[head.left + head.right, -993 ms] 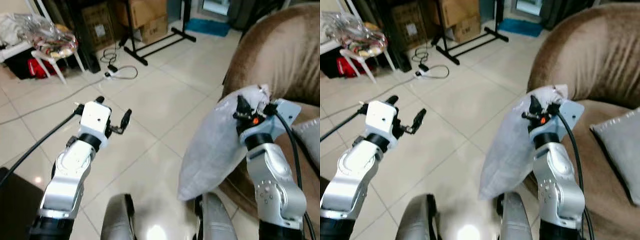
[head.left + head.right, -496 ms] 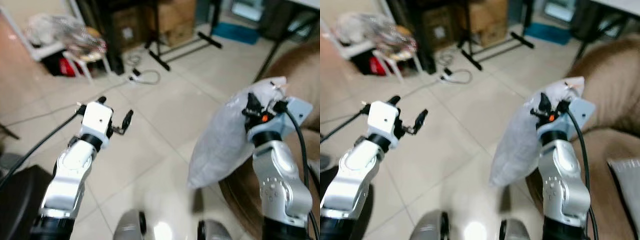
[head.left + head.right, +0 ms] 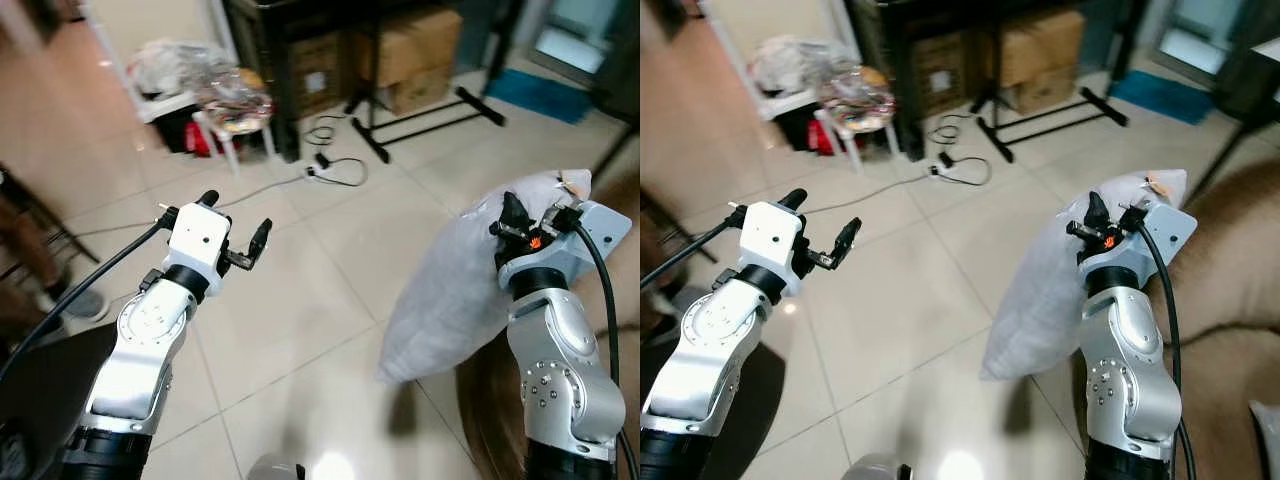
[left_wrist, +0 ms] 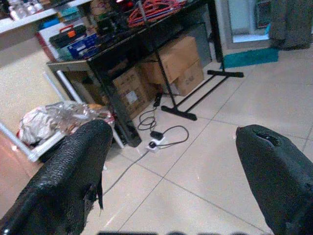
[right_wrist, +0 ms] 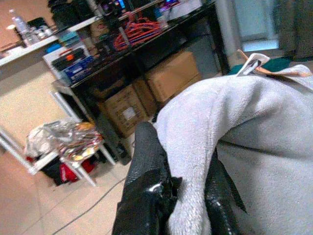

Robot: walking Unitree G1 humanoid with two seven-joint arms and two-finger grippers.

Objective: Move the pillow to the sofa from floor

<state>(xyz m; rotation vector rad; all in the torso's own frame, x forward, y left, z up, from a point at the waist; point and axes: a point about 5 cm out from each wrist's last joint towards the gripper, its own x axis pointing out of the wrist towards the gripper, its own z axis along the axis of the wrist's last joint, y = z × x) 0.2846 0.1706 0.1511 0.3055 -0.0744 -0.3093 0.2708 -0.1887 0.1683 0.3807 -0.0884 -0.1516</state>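
Note:
A light grey pillow [image 3: 455,290] hangs in the air above the tiled floor, pinched at its top corner by my right gripper [image 3: 520,215], which is shut on it. The right wrist view has the fabric [image 5: 234,122] bunched between the two black fingers [image 5: 146,161]. The brown sofa [image 3: 1230,270] lies to the right, just behind the pillow. My left gripper [image 3: 235,225] is held out over the floor to the left, open and empty; its fingertips [image 4: 73,161] stand far apart.
A power strip with a cable [image 3: 335,170] lies on the tiles ahead. Behind it stand a black stand [image 3: 415,130], cardboard boxes [image 3: 410,50], a dark table and a white stool with bags [image 3: 215,100]. A person's leg and shoe [image 3: 40,270] are at far left.
The camera has swung left, so the sofa has slid toward the right edge and more floor and a person's leg appear. The pillow stays held in my right gripper.

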